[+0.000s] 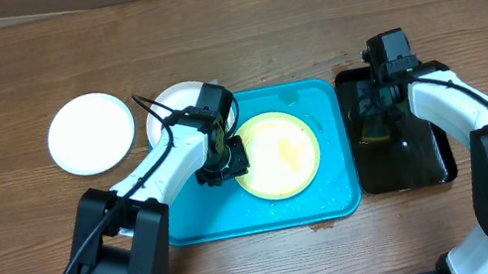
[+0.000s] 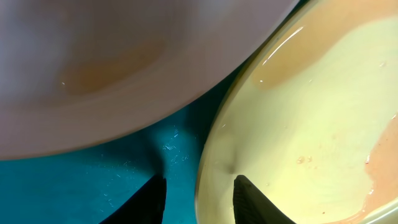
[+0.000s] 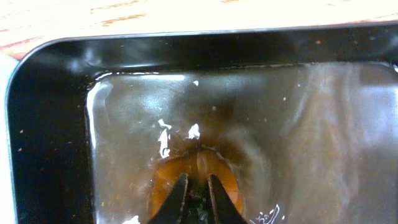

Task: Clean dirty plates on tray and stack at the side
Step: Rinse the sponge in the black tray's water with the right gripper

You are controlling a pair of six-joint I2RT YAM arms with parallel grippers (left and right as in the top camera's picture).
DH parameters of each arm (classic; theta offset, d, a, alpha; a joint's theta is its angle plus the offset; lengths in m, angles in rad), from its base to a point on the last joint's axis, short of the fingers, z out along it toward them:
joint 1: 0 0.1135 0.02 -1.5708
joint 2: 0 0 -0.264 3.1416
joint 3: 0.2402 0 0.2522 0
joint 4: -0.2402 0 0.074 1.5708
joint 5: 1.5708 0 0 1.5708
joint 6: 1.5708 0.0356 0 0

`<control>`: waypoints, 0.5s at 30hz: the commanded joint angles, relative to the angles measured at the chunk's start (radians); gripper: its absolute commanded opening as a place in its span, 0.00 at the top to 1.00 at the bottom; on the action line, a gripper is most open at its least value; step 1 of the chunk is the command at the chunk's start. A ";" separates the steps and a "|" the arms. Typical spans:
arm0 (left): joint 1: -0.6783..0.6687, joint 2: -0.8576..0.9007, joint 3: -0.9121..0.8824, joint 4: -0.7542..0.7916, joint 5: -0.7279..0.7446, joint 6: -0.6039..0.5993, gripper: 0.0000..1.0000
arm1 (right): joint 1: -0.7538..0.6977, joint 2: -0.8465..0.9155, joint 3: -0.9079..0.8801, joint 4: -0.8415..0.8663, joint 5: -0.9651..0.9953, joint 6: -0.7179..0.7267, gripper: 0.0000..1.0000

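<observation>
Open at the rim of the yellow plate [image 1: 283, 155] is the left end effector [image 2: 200, 180] (right end effector [image 3: 198, 178] fully closed).

surface: brown wood-grain table [image 1: 235, 28] | light: even, soft — paler strip along far edge

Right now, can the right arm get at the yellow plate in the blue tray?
Probably yes. The yellow plate lies in the blue tray beside the black tray, where the right end effector sits. Nothing stands between; the left end effector is only at the plate's far edge.
</observation>
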 commanded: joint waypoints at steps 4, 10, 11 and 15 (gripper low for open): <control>-0.013 -0.004 -0.003 -0.002 -0.009 0.020 0.62 | 0.000 -0.022 0.087 -0.114 -0.011 0.001 0.18; -0.013 -0.004 -0.003 0.000 -0.010 0.020 0.60 | 0.000 -0.029 0.117 -0.243 -0.026 0.004 0.18; -0.013 -0.004 -0.003 0.001 -0.009 0.020 0.60 | 0.000 -0.024 0.108 -0.244 -0.034 0.004 0.18; -0.013 -0.004 -0.003 0.008 -0.010 0.020 0.60 | 0.000 -0.002 0.037 -0.187 -0.048 0.004 0.23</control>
